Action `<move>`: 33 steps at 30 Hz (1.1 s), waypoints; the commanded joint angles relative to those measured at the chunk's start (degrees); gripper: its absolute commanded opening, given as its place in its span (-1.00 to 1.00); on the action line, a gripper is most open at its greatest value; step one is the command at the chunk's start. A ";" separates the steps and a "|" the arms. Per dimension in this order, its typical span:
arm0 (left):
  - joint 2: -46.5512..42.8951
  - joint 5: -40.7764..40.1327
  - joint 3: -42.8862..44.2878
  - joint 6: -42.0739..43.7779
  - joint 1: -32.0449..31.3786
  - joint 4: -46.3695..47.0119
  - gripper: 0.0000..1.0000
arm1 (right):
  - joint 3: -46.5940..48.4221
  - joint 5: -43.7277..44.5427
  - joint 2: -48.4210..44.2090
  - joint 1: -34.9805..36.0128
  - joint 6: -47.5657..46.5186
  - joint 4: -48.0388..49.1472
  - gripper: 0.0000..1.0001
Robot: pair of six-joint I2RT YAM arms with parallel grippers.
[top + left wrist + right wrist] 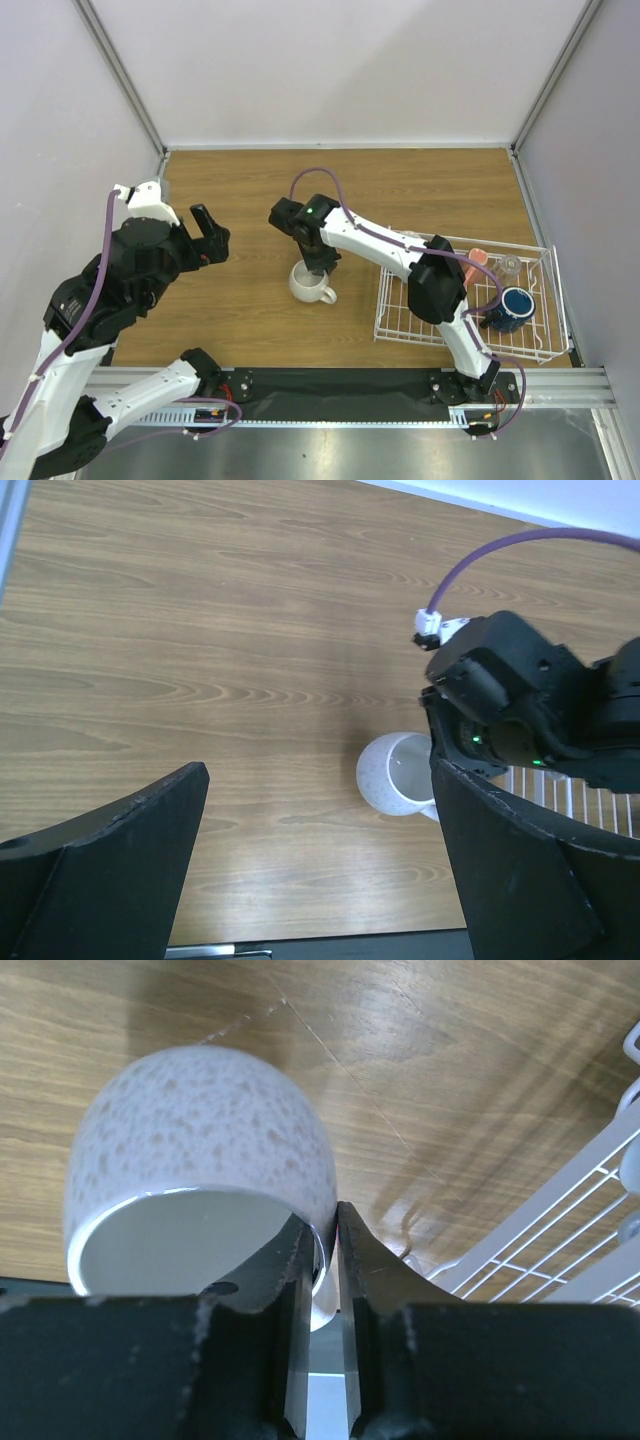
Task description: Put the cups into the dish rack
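A cream-white speckled mug (310, 286) is held just above the wooden table left of the white wire dish rack (400, 320). My right gripper (316, 268) is shut on the mug's rim, one finger inside and one outside (322, 1245). The mug (200, 1140) fills much of the left half of the right wrist view and also shows in the left wrist view (395, 775). In the rack are a dark blue mug (513, 308), a reddish-pink cup (478, 259) and a small clear glass (508, 266). My left gripper (210, 238) is open and empty, off to the left of the mug.
The rack's corner (560, 1230) shows at the right of the right wrist view. Grey walls close the table at the back and sides. A black strip and metal rail run along the near edge (340, 385).
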 commanded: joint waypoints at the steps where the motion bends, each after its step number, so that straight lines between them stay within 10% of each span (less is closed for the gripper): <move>1: 0.13 1.56 -0.11 -0.53 0.26 1.99 0.99 | 0.10 0.63 0.07 0.61 -0.86 0.83 -0.66; 16: -0.58 3.41 -0.90 -2.55 0.26 0.94 0.99 | -4.73 2.30 0.16 1.85 -0.86 3.56 -0.64; 33: -0.13 4.46 -2.75 -4.05 0.26 -1.52 0.68 | 5.90 -2.52 -11.85 -1.93 0.99 -4.44 0.46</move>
